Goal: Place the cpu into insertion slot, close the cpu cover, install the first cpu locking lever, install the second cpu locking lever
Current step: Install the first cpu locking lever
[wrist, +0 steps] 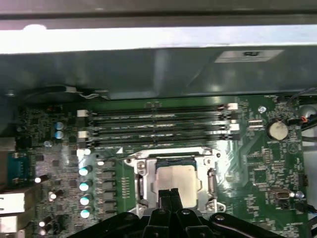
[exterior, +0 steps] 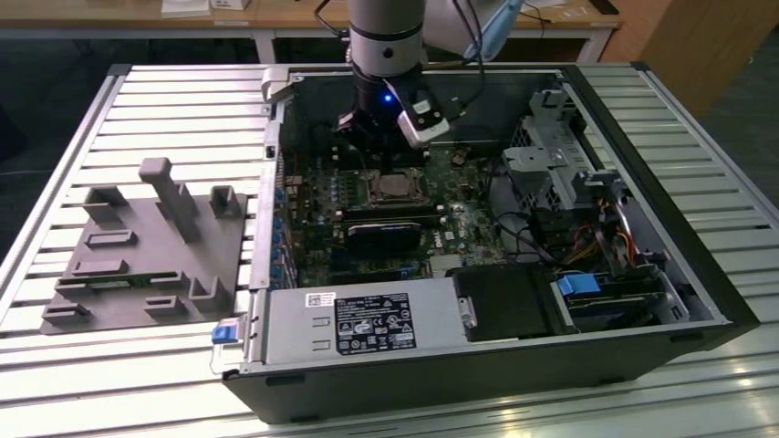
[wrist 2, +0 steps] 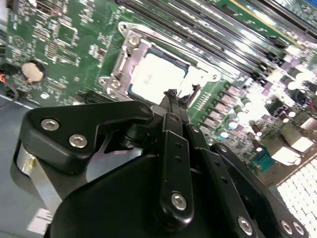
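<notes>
The cpu (wrist: 176, 181) is sitting flat inside the slot (wrist: 173, 162) near the middle of the board, silver top facing up, so it looks seated rather than merely resting on the rim. The cover (wrist: 171, 154) is lying down around it, its frame bordering the chip and its cut-out leaving the metal top showing. That suggests the closing step is done, though I cannot tell whether the levers along the frame's sides are latched. The pincer (wrist: 168, 194) is hanging over the cover, between the memory slots (wrist: 158, 124) on either side of it. Its fingers are pressed together and carrying nothing, a narrow tip that would suit pushing a thin lever better than grasping. It looks just above the frame; I cannot tell whether it is touching. Room is tightest toward the memory slots, which are running just beside the cover, and toward the row of capacitors (wrist: 85, 186) along another side. The board toward the coin cell (wrist: 277, 130) is lying lower and more open. In the exterior view the arm is reaching down into the case (exterior: 681, 274) close to its far wall, well apart from the power supply (exterior: 365, 328) at the near edge. A grey fixture (exterior: 146, 246) is resting on the desk (exterior: 182, 100) beside the case, toward the exterior view's left.
</notes>
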Available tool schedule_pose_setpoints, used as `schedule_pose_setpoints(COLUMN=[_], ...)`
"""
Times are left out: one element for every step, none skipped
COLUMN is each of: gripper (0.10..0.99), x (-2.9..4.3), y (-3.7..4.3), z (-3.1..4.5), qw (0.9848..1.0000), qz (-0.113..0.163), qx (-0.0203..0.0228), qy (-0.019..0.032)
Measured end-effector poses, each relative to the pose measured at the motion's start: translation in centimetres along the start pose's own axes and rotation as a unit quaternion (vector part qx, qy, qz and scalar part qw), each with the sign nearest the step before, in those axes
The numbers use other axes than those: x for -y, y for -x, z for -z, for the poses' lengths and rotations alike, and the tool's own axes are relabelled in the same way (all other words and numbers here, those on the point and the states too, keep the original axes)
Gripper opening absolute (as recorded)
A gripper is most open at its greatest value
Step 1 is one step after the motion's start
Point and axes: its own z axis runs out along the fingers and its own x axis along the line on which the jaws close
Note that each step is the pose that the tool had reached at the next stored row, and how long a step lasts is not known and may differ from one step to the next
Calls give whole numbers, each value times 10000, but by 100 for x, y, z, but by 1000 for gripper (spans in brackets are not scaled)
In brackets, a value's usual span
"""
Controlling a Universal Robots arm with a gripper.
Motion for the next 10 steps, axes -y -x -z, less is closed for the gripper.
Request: schedule_pose_setpoints(gripper=[106, 106, 106, 106, 106, 106, 106, 106, 106, 106], x=[2, 4, 5, 7, 9, 12, 13, 16, 17, 19], y=[-26, -54, -82, -113, -142, -173, -203, -233, -261, -288], z=[1, 3, 5, 6, 8, 10, 11, 14, 15, 17], qw=[10000, 10000, 10000, 10000, 10000, 10000, 10000, 10000, 10000, 10000], qz=[0, 0, 1, 1, 2, 2, 3, 4, 4, 4], qx=[6, 12, 19, 27, 35, 44, 53, 61, 70, 79], qy=[1, 1, 2, 2, 3, 3, 5, 5, 6, 6])
